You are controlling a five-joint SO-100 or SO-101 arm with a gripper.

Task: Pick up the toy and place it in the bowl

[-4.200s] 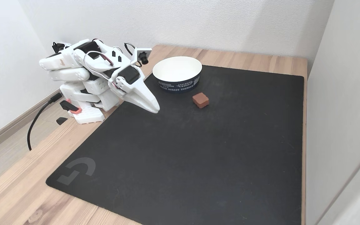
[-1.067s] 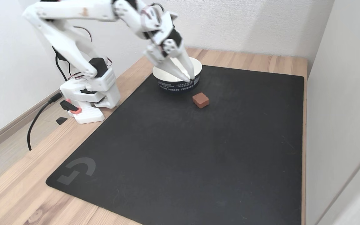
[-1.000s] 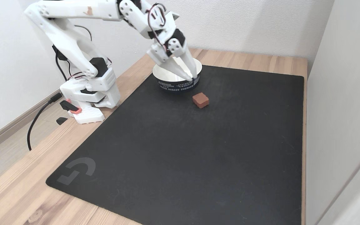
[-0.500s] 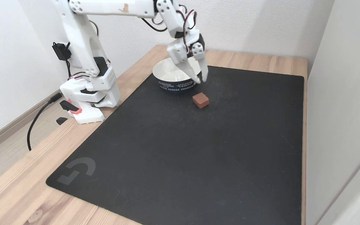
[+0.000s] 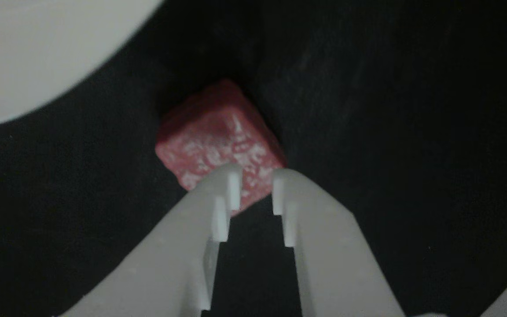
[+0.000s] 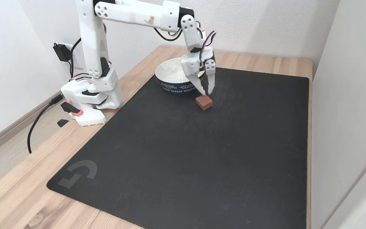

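On the black mat (image 6: 183, 152), read from left to right in the fixed view, stand the arm's base (image 6: 89, 95) on the wooden table (image 6: 8, 194), then the bowl (image 6: 170, 83) at the mat's far edge, then the toy (image 6: 204, 102) just beside the bowl on its right, resting on the mat and not lifted. The gripper (image 6: 205, 93) hangs directly above the toy, tips pointing down. In the other view the gripper (image 5: 253, 176) has its fingers parted by a narrow gap, nothing between them, and the toy (image 5: 218, 136) looks wider than that gap.

The likely trouble follows from this: if the arm descends with the fingers this close, the tips would land on the toy's top face and press or skid it rather than straddle it. A push toward the bowl's curved rim (image 5: 38, 57) could jam the toy against the wall, where one finger would find no room. The fingers probably need to spread first.

Open room is ample to the right and toward the camera, where the mat lies bare. The tight side is the left, at the bowl, and the lift must clear its rim.
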